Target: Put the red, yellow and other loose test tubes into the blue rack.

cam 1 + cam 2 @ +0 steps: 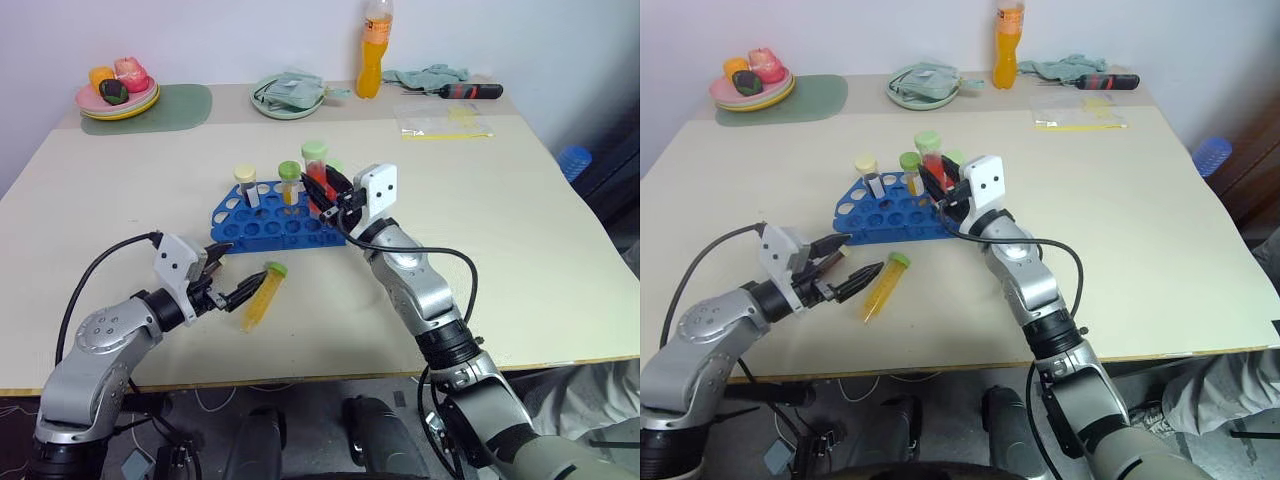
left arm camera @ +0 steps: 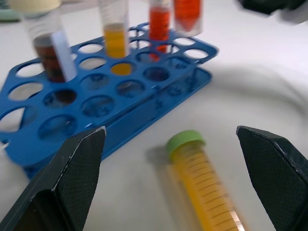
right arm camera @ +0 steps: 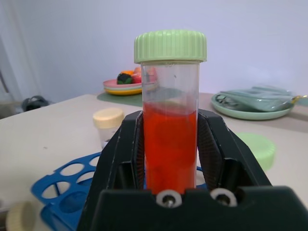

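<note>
Gripping a green-capped clear plastic tube of red liquid [image 3: 171,120] upright over the bright blue plastic tube rack [image 1: 270,218], the right gripper [image 1: 325,193] stood shut; the left gripper [image 1: 232,283] gaped wide around a fallen yellow-filled tube [image 1: 262,296] on the table.

The blue rack [image 1: 270,215] is smooth, glossy plastic. The red tube [image 3: 171,139] is clear plastic under a ribbed, matt green cap [image 3: 170,45]. The fingers [image 2: 72,178] are black with a finely textured, matt face. The table [image 1: 520,250] is smooth, matt cream.
</note>
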Robot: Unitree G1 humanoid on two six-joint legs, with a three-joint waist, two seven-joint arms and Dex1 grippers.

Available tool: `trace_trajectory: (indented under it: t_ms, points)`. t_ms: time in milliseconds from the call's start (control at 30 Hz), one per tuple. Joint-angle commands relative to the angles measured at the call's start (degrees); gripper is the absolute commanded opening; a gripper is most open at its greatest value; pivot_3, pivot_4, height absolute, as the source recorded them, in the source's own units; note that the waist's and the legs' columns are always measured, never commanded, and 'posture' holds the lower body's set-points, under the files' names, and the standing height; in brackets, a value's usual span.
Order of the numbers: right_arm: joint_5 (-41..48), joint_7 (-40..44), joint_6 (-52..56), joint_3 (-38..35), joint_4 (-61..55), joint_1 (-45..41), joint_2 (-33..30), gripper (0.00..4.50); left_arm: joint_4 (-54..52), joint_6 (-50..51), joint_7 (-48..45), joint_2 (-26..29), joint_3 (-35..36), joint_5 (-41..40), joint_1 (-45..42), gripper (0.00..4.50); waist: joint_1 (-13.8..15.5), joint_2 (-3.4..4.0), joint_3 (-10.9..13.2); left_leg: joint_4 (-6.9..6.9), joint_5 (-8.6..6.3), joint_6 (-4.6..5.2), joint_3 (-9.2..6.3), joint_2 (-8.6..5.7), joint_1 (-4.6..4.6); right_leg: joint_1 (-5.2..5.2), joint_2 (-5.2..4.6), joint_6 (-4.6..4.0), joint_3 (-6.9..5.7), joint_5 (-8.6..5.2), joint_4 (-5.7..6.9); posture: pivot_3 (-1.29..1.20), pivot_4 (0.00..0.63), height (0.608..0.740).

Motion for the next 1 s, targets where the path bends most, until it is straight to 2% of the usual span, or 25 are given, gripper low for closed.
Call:
trace_trajectory:
  t_ms: [33, 267, 667, 1000]
  points:
    - [-1.7, 1.2, -3.5, -2.0, 0.6, 0.2, 0.8, 1.67, -2.8, -0.1, 0.4, 0.9, 2.3, -1.1, 0.5, 4.5, 0.0, 0.0, 0.0, 0.0, 0.0, 0.0, 0.0, 0.0, 0.01, 0.0, 0.0, 0.0, 0.0, 0.0, 0.01, 0.0, 0.15, 0.74]
    - [-3.9, 2.3, -4.9, -3.9, 2.6, 2.5, 1.0, 1.67, -3.1, 0.2, 0.4, 1.5, 2.4, -1.6, 0.6, 4.5, 0.0, 0.0, 0.0, 0.0, 0.0, 0.0, 0.01, -0.01, 0.02, 0.0, 0.0, 0.0, 0.01, 0.0, 0.03, 0.0, 0.15, 0.74]
    - [-6.8, 1.9, -8.8, -6.4, 8.9, 1.5, 3.5, 1.67, -3.2, 0.4, 0.5, 1.3, 1.5, -1.6, 0.0, 4.5, -0.1, 0.01, 0.0, 0.01, 0.0, 0.0, 0.01, -0.01, 0.05, 0.0, 0.01, 0.0, 0.01, 0.0, 0.08, 0.0, 0.15, 0.74]
    - [-8.5, 1.7, -14.3, -6.8, 9.1, 5.3, 4.5, 1.67, -3.7, 0.7, 0.4, 1.5, 1.5, -1.7, -0.1, 4.5, 0.0, 0.0, 0.0, 0.01, 0.0, -0.01, 0.01, -0.01, 0.06, 0.0, 0.0, 0.0, 0.02, 0.0, 0.1, 0.0, 0.15, 0.74]
